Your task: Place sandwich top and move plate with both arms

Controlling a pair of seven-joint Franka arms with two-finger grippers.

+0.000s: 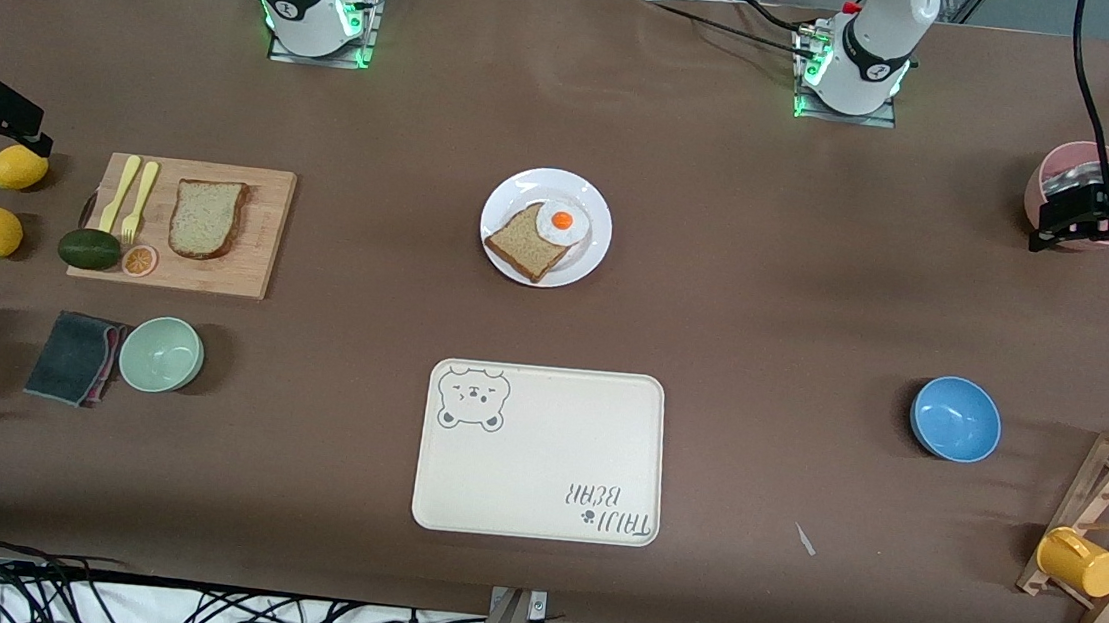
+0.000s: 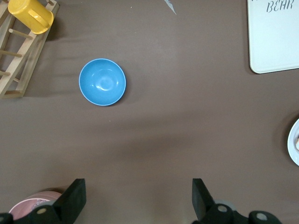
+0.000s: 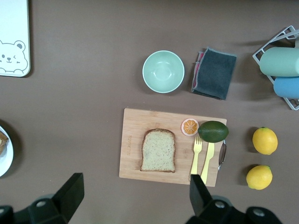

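Lowest in the front view, at centre: cream tray (image 1: pixel 541 471) with a bear print, nothing on it. Slightly higher, toward the left arm's end, blue bowl (image 1: pixel 955 418); toward the right arm's end, mint bowl (image 1: pixel 161 353) just beside a grey cloth (image 1: pixel 74 358).

Mid-frame, toward the right arm's end: wooden board (image 1: pixel 253 260) carrying the sandwich top (image 1: pixel 207 218), flat, with a yellow fork and knife beside it. At the very centre of the frame: plate (image 1: pixel 588 254), holding a second slice (image 1: pixel 523 244) with a fried egg (image 1: pixel 562 222) overlapping its corner. Well apart from the board.

Whole plate only in the front view; a mere sliver of rim at the edge of either wrist view. Sandwich top plain in the right wrist view, missing from the left wrist view, which takes in the blue bowl and a tray corner instead.

Higher up, at the frame's two side edges: both arms waiting. Left gripper (image 2: pixel 139 189) over the rim of a pink bowl (image 1: pixel 1059 170), fingers spread wide, grasping nothing. Right gripper (image 3: pixel 135 184) over bare table near a lemon (image 1: pixel 19 167), likewise released and holding nothing. Gap between fingers clear only in the wrist views.
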